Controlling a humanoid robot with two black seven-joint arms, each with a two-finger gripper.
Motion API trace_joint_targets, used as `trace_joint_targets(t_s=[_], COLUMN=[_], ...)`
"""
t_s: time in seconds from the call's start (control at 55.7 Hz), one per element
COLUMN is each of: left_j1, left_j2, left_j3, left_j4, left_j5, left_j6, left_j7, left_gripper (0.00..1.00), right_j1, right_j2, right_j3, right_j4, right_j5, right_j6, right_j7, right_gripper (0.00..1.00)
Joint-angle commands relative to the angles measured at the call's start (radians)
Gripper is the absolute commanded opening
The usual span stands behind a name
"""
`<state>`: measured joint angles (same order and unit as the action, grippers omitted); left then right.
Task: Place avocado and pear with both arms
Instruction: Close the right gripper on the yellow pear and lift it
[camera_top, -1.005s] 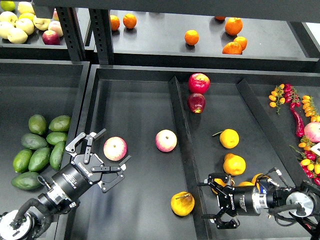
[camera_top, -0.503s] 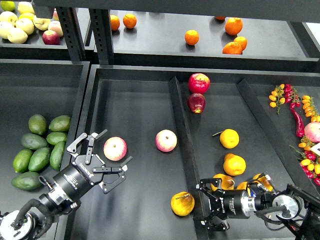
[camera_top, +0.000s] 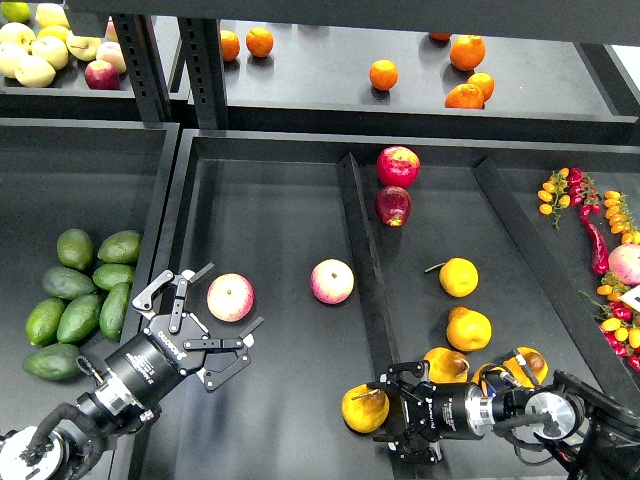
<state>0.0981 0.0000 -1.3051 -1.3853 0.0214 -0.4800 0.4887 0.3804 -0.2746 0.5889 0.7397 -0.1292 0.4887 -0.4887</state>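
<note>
Since one second ago the right gripper (camera_top: 388, 412) has slid left across the divider (camera_top: 368, 300) and now stands with jaws spread just beside the pear (camera_top: 364, 408), not yet grasping it. The left gripper (camera_top: 207, 322), also released, hovers by a pink apple (camera_top: 230, 297), while the avocados lie apart at the left. I judge the pear firm, smooth and round, so hold it across its widest middle.
</note>
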Motion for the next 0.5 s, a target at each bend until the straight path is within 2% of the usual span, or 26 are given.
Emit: trace_joint_targets(t_s=[0.0,0.09,0.359,0.413,0.485], left_j1=[0.0,0.0,0.003,0.006,0.008], left_j2=[0.0,0.0,0.0,0.0,0.0], left_j3=[0.0,0.0,0.001,0.001,0.001], left_j4=[0.0,0.0,0.0,0.0,0.0], left_j5=[0.0,0.0,0.0,0.0,0.0], left_j6=[0.0,0.0,0.0,0.0,-0.003], left_j7=[0.0,0.0,0.0,0.0,0.0], left_gripper=[0.99,0.99,0.99,0.99,0.99], right_j1=[0.0,0.0,-0.005,-0.008,-0.009], right_j2=[0.012,0.014,0.025,0.032,0.035], right_j3=[0.002,0.005,0.029,0.046,0.057], right_j4=[-0.02,-0.023,-0.048,-0.051,-0.054], right_j5=[-0.001,-0.001,-0.001,-0.001,-0.001], right_j6=[0.0,0.0,0.0,0.0,0.0], right_j7=[0.0,0.0,0.0,0.0,0.0], right_gripper=[0.74,0.68,0.57,0.53,0.41])
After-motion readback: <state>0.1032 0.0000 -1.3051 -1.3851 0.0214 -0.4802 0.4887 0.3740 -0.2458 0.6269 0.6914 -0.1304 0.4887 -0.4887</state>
